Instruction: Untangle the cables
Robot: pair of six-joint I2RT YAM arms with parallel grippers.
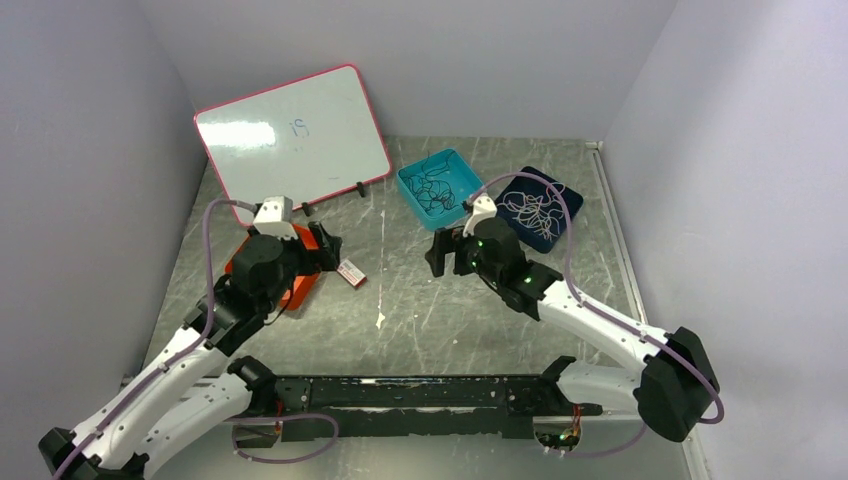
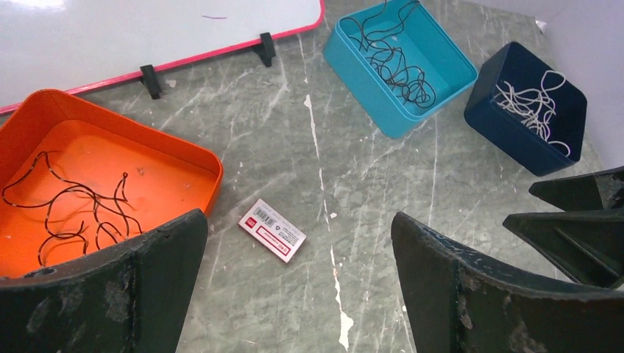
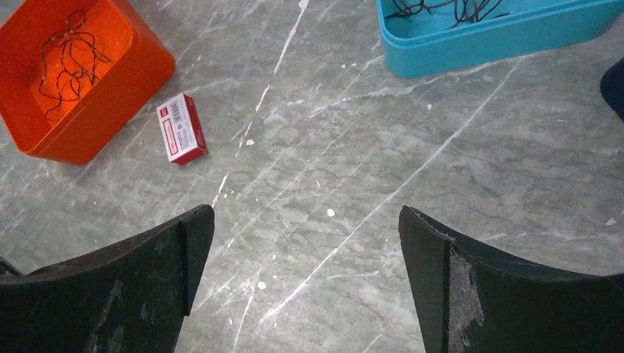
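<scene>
The cables lie in three trays. Dark cables (image 2: 70,190) are spread loosely in the orange tray (image 2: 184,158), a black tangle (image 2: 401,70) fills the teal tray (image 2: 383,121), and white cables (image 2: 533,103) are coiled in the navy tray (image 2: 508,136). My left gripper (image 2: 298,220) hovers open over the table just right of the orange tray, with nothing between its fingers. Facing it across the middle of the table, my right gripper (image 3: 305,213) is also open and empty, in front of the teal tray (image 3: 471,44). From above, the left gripper (image 1: 325,250) and right gripper (image 1: 440,252) stand apart.
A small white and red box (image 2: 272,230) lies flat on the grey marbled table just right of the orange tray, between the grippers. A pink-rimmed whiteboard (image 1: 290,130) leans at the back left. Grey walls close in the left, back and right sides.
</scene>
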